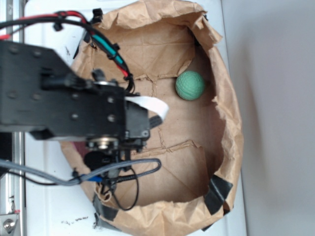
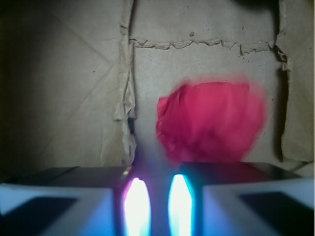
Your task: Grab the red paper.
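So: pincer nearly closed, holding nothing | red paper just ahead, slightly right, untouched | ball well off

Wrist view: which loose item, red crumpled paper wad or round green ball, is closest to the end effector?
The red crumpled paper wad; the round green ball lies clear of the arm.

The arm reaches in, claw fingers nearly together.

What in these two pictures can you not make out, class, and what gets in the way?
- Red paper: blurred in the wrist view; hidden under the arm in the exterior view.
- Fingers: wrist view shows both at the bottom edge, close together, with glare between them.
- Green ball: absent from the wrist view.
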Motion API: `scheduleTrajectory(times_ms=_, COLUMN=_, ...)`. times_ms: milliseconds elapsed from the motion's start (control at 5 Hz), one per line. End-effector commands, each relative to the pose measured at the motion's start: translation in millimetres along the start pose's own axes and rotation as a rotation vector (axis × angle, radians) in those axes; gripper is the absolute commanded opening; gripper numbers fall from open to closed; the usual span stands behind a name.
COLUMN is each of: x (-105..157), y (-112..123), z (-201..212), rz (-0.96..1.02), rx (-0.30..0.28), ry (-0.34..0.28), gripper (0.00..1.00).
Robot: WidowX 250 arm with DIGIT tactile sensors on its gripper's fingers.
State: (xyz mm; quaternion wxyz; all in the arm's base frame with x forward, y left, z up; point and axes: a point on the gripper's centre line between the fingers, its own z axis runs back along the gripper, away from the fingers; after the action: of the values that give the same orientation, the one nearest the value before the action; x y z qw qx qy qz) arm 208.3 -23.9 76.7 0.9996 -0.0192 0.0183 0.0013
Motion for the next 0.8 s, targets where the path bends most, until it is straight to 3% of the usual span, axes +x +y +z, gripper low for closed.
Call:
scheduleTrajectory(times_ms=0, x=-25, y=34, z=45, rz=0.034, rx=-0.109, ry=-0.146, gripper=0.00)
scheduleTrajectory(times_ms=200, x=-25, y=47, z=53, rz=0.052, rx=-0.133, ry=-0.146, gripper=0.93)
scheduleTrajectory(times_ms=400, x=-21, y=48, z=51, rz=0.068, rx=-0.123, ry=-0.147, gripper=1.00)
scheduleTrajectory(times_ms=600, x=-25, y=44, z=52, rz=0.060, rx=-0.112, ry=-0.162, gripper=1.00)
